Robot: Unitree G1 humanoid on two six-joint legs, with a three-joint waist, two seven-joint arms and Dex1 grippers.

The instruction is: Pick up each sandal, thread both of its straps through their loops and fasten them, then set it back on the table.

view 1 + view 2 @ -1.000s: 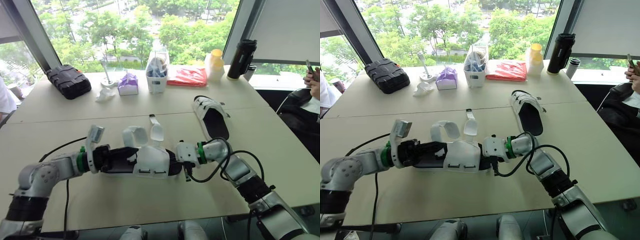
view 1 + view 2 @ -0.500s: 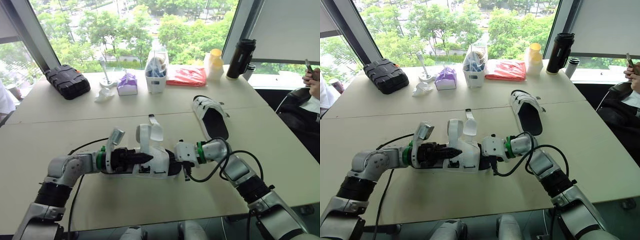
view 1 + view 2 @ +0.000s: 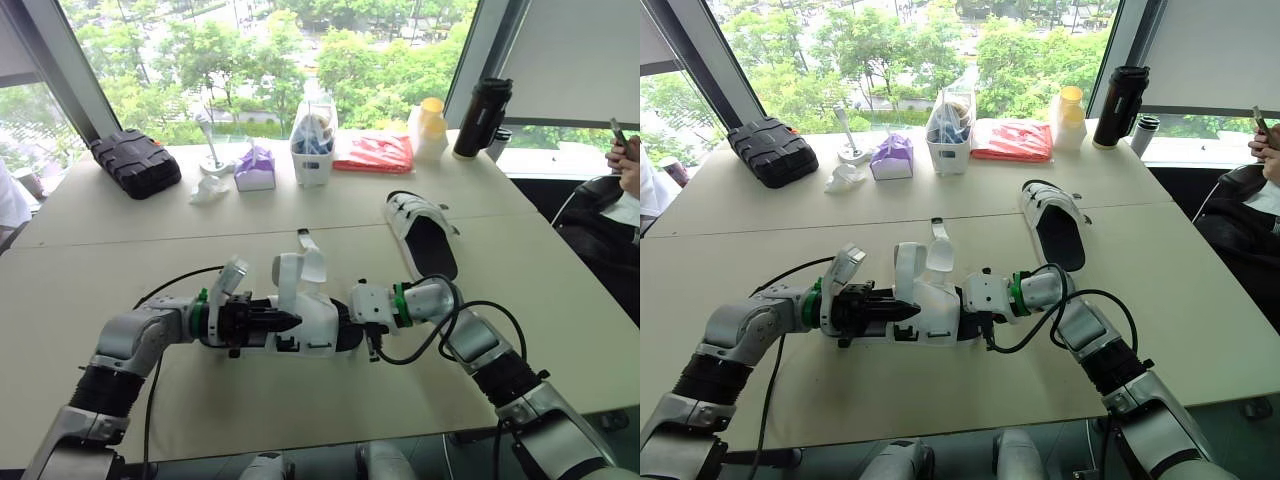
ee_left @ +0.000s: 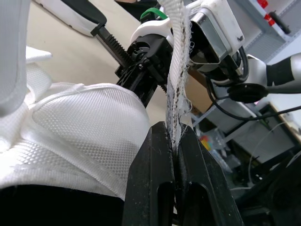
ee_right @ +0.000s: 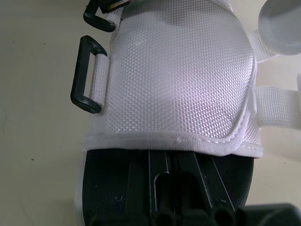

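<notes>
On the worktop (image 3: 300,400), left fingers (image 4: 150,179) pinched a limp strap (image 4: 181,56) while right fingers (image 5: 188,179) reached shut into the light sandal's opening, seemingly to steady it.

Open tabletop (image 3: 120,250) left of the held sandal (image 3: 315,325), its strap (image 3: 288,275) raised; second sandal (image 3: 425,235) blocks far right

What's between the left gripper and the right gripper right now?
The white sandal, in the left eye view; left gripper pinches its strap, right gripper steadies its end.
</notes>
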